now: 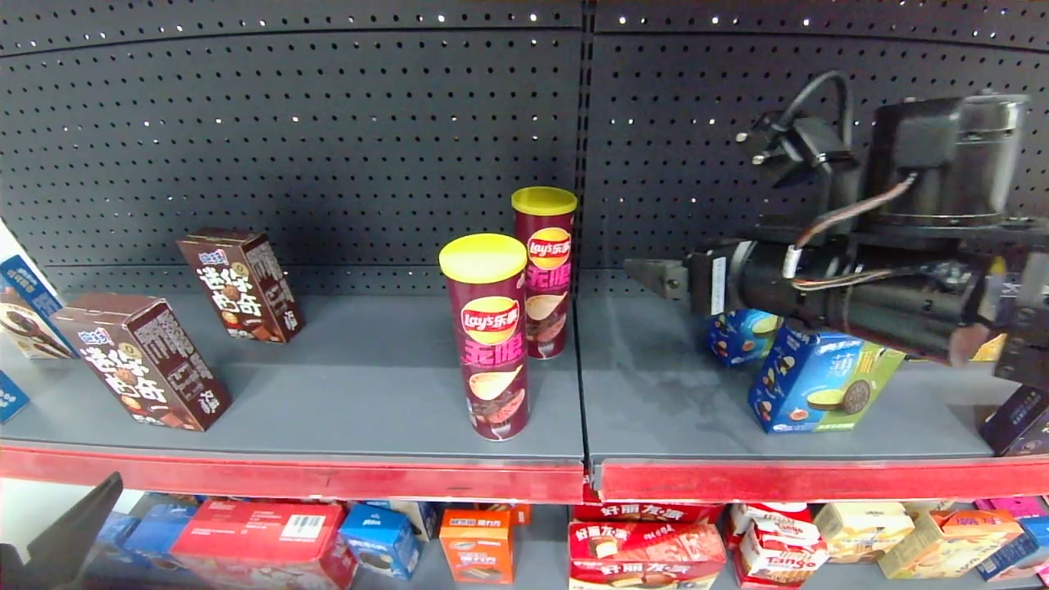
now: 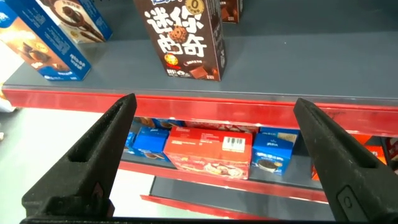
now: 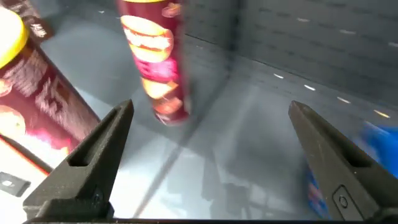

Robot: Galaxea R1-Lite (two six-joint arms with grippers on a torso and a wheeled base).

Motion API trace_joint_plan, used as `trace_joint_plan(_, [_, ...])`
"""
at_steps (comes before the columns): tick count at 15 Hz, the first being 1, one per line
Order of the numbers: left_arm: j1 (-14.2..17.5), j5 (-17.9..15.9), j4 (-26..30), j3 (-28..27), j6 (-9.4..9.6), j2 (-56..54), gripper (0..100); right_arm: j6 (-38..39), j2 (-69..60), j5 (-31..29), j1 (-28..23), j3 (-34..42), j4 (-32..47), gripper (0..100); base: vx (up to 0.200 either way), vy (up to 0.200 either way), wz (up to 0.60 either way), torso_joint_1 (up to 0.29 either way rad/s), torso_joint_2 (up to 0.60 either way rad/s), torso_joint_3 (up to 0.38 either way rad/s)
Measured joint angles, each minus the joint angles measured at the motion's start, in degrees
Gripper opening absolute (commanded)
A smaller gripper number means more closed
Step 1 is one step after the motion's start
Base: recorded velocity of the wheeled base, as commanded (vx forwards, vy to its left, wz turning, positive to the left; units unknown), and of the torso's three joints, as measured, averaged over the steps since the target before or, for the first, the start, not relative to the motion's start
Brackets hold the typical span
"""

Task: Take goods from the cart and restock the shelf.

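Red trim [image 1: 328, 479] edges the grey shelf [image 1: 361, 385]; under it sit a red carton [image 1: 262, 537] with a barcode sticker and an orange box [image 1: 475, 542]. The left gripper [image 2: 211, 102] hangs in front of that trim, fingers spread wide with nothing between them. On the shelf, a brown box [image 1: 143, 360] with white lettering and cookie pictures stands near the front, a second brown box [image 1: 242, 283] farther back. The front can [image 1: 485, 336], maroon with a yellow lid and a round logo, stands upright; the rear can [image 1: 544, 270] stands just behind it. The right gripper [image 3: 208, 112] hovers over the shelf to the right of the rear can, fingers apart and empty, near a blue-and-green cookie box [image 1: 819, 381]. A small blue item [image 1: 737, 334] behind it is mostly hidden, perhaps another pack. Black pegboard [image 1: 328, 147] backs it all.
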Motion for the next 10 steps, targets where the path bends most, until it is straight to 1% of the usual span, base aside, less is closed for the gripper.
trace_joint_plan(1, [-0.11,-0.94,-0.21,-0.24,-0.02,1.00,100,0.04,-3.56,-1.97,-0.05,2.45,0.93,100,0.000,0.000,0.00,0.000,0.00,0.000])
trace_joint_plan(2, [-0.15,-1.87,-0.43,-0.62,-0.05,1.96,100,0.04,-6.68,-5.36,0.17,4.50,2.11,100,0.000,0.000,0.00,0.000,0.00,0.000])
trace_joint_plan(4, [-0.17,-3.51,-1.44,-2.72,-0.22,5.13,100,0.06,-12.85,-16.79,0.78,6.10,5.53,100,0.000,0.000,0.00,0.000,0.00,0.000])
trace_joint_plan(6, [-0.21,-4.38,-4.05,-6.08,-1.96,9.42,100,0.04,-19.16,-23.54,0.88,6.06,12.53,100,0.000,0.000,0.00,0.000,0.00,0.000])
trace_joint_plan(7, [-0.21,-4.49,-5.50,-7.05,-2.46,11.08,100,0.04,-21.44,-24.77,0.17,5.95,14.45,100,0.000,0.000,0.00,0.000,0.00,0.000])
trace_joint_plan(8, [-0.52,-4.57,-6.40,-7.52,-2.62,12.76,100,0.06,-23.69,-25.54,-2.15,5.88,15.68,100,0.000,0.000,0.00,0.000,0.00,0.000])
trace_joint_plan(9, [-1.63,-4.55,-6.81,-7.63,-2.60,13.92,100,0.06,-25.61,-25.92,-5.51,5.88,16.40,100,0.000,0.000,0.00,0.000,0.00,0.000])
trace_joint_plan(10, [-3.54,-4.55,-6.86,-7.38,-2.60,14.75,100,0.09,-27.05,-26.06,-8.74,6.06,16.92,100,0.000,0.000,0.00,0.000,0.00,0.000])
